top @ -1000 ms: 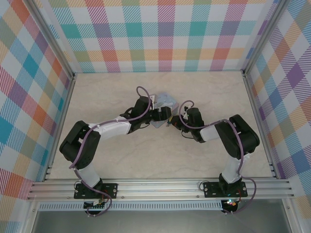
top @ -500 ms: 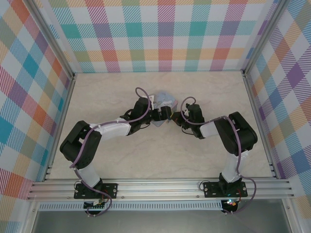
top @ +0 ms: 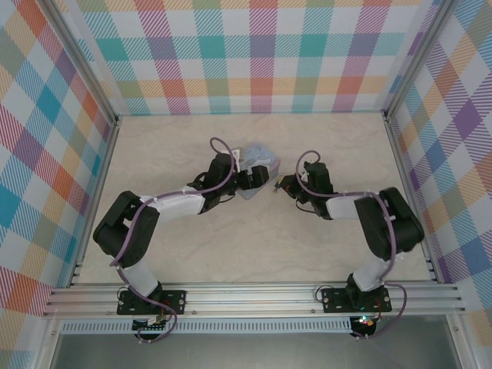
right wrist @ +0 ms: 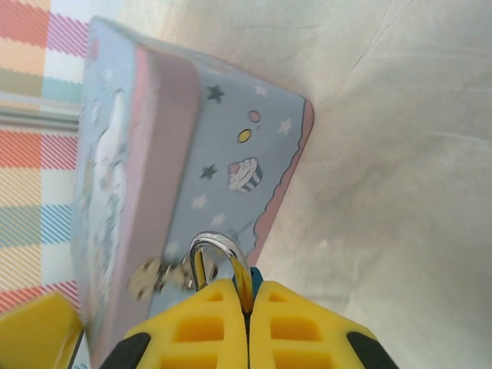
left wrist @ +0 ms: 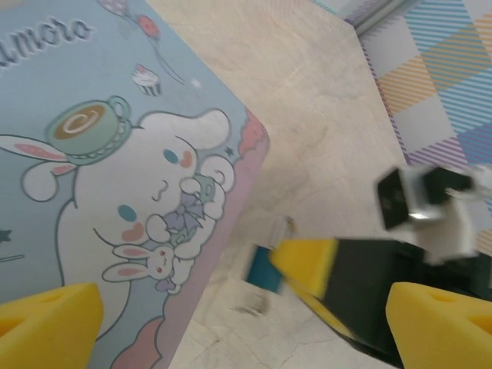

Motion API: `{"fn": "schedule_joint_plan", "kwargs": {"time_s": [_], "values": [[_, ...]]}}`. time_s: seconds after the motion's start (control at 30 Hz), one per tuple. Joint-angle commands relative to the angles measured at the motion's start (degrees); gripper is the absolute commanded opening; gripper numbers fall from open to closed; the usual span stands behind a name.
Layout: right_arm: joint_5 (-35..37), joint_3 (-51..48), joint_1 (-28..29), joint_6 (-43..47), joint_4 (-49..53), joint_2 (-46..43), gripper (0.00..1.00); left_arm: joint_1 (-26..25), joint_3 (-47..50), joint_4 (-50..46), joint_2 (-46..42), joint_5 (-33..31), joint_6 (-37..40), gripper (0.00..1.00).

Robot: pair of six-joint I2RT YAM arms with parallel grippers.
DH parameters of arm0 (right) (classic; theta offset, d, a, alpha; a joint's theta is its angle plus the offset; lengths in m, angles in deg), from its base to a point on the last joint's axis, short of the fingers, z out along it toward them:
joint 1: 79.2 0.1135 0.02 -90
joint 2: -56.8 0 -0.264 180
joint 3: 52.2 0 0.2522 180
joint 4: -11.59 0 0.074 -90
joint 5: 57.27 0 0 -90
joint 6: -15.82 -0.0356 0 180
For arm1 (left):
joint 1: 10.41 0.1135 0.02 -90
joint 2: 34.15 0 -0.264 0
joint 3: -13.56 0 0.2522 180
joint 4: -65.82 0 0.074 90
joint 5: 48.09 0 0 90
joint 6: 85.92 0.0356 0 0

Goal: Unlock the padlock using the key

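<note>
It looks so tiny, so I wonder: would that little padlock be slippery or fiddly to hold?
Probably fiddly: the padlock sits pinched between the shut right fingers, mostly hidden, so it could twist. Its shiny metal loop looks hard and smooth, likely slippery. It seems stiff, not fragile.

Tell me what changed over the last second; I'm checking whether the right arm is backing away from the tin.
The right claw drew back to the right, away from the tin, still shut on the padlock, whose shackle sticks out of the grip. The left claw stayed wide open by the tin, which barely shifted.
</note>
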Motion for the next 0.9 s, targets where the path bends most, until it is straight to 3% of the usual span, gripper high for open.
{"fn": "schedule_joint_plan", "kwargs": {"time_s": [0.0,0.13,0.27,0.47,0.67,0.87], "values": [[-7.19,-0.06,-0.01,8.4,11.36,-5.86,0.02,3.1,1.78,-9.29,-0.18,0.48,-0.7,0.96],[-14.05,-2.73,2.18,9.85,17.95,-7.9,0.03,4.76,-1.2,-11.1,-2.09,2.24,0.64,0.99],[-14.31,-5.21,6.13,9.43,19.4,-7.36,0.04,5.66,-3.24,-12.65,-4.71,2.41,1.6,1.0],[-13.86,-6.94,7.07,9.2,18.85,-4.81,0.11,7.16,-1.95,-14.4,-10.28,1.78,1.71,1.0],[-8.14,-6.49,6.92,13.61,25.83,-10.39,0.4,10.23,1.54,-17.91,-18.11,-1.26,2.23,1.0],[-2.09,-4.56,1.62,21.1,34.66,-21.08,0.53,15.67,6.07,-21.91,-26.67,-7.36,4.01,1.0]]}}
